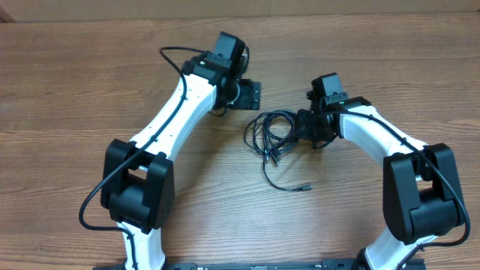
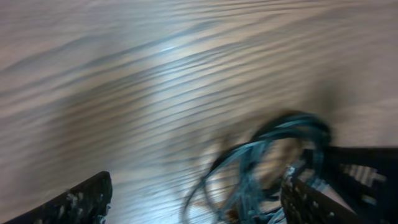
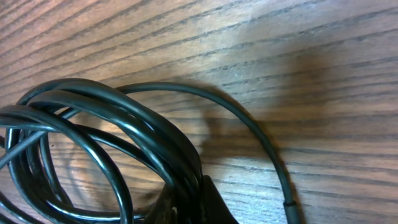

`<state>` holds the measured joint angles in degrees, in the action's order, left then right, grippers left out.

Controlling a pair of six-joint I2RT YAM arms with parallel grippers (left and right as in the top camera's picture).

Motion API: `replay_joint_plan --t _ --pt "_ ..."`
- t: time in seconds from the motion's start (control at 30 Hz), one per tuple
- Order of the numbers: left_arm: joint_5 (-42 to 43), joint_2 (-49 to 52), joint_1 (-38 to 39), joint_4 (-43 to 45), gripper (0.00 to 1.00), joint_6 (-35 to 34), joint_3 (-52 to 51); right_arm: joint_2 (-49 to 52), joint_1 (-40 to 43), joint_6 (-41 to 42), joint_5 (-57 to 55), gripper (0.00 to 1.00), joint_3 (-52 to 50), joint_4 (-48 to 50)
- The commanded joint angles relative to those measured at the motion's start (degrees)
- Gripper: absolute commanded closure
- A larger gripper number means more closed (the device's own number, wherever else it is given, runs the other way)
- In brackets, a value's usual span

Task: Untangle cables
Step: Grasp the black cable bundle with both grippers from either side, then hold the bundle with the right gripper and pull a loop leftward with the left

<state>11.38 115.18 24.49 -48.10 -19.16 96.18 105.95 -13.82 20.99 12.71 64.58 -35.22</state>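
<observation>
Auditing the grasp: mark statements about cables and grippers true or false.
1. The cables lie on the table. True.
2. The left gripper is shut. False: its fingers stand wide apart.
3. The right gripper is shut on the cables. True.
4. Every cable end is tucked inside the bundle. False: one end trails free of it.

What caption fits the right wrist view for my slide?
Right gripper shut on coiled black cables on the wooden table, one strand arcing free to the right.
</observation>
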Motion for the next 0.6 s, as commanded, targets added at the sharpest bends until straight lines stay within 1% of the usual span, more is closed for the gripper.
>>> replay_joint_plan --t 0.0,0.17,0.3,0.4,0.47,0.57 --pt "4.96 -0.09 2.14 2.16 0.12 11.80 1.05 0.37 -0.04 0.22 1.53 0.96 -0.09 -0.07" --pt "4.50 1.64 3.30 3.69 0.12 26.47 1.05 0.37 -0.04 0.22 1.53 0.96 -0.09 -0.46" --pt "4.52 3.54 3.30 4.02 0.14 34.91 1.05 0.37 -0.04 0.22 1.53 0.96 -0.09 -0.50" --pt "4.59 5.60 3.30 4.20 0.13 37.31 1.05 0.37 -0.04 0.22 1.53 0.96 -0.09 -0.50" --pt "4.87 7.06 3.34 4.24 0.11 37.40 1.05 0.37 -0.04 0.22 1.53 0.96 -0.09 -0.50" --pt "5.35 9.25 3.34 4.13 0.12 37.38 1.05 0.37 -0.04 0.22 1.53 0.96 -0.09 -0.52"
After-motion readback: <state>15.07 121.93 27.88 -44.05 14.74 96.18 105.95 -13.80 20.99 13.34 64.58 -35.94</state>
